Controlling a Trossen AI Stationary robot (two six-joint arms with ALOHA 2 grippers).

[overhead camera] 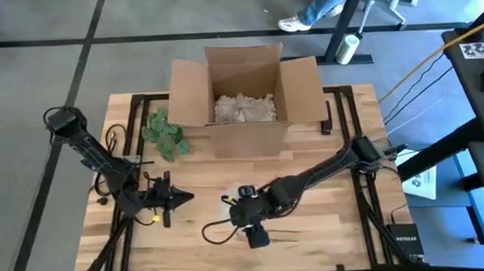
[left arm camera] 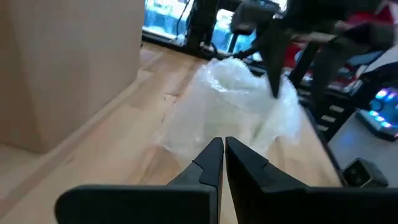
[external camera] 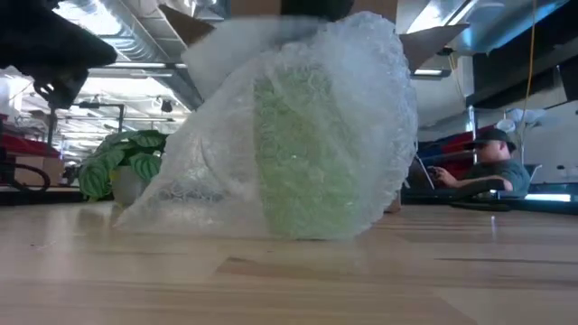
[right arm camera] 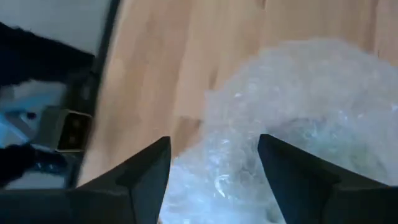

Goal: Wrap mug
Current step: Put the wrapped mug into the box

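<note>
Setting: Wooden table (overhead camera: 312, 215) in an open workshop; we see a cardboard box (overhead camera: 244, 98) of packing fill at its far edge, a small leafy plant (overhead camera: 165, 133) beside the box, and a seated person (external camera: 488, 167) far behind.

Task's thing: mug (external camera: 307, 158), a green shape standing upright on the table near the front middle, swathed in bubble wrap (external camera: 226, 153) that trails off loosely to 1 side.

Right gripper (right arm camera: 214, 165): directly over the bundle, its 2 fingers spread wide, holding nothing that we can see.

Left gripper (left arm camera: 222, 155): near the bundle but apart from it, pointed toward it, fingers pressed nearly together with only a sliver between them, empty.

Step in hand: we judge the wrap is draped round the mug but not yet snugged; the loose tail remains unfolded.

Next move: likely calls for the right gripper to pin the bundle from above while the left takes the loose tail and folds it across, gently so the mug does not tip.
</note>
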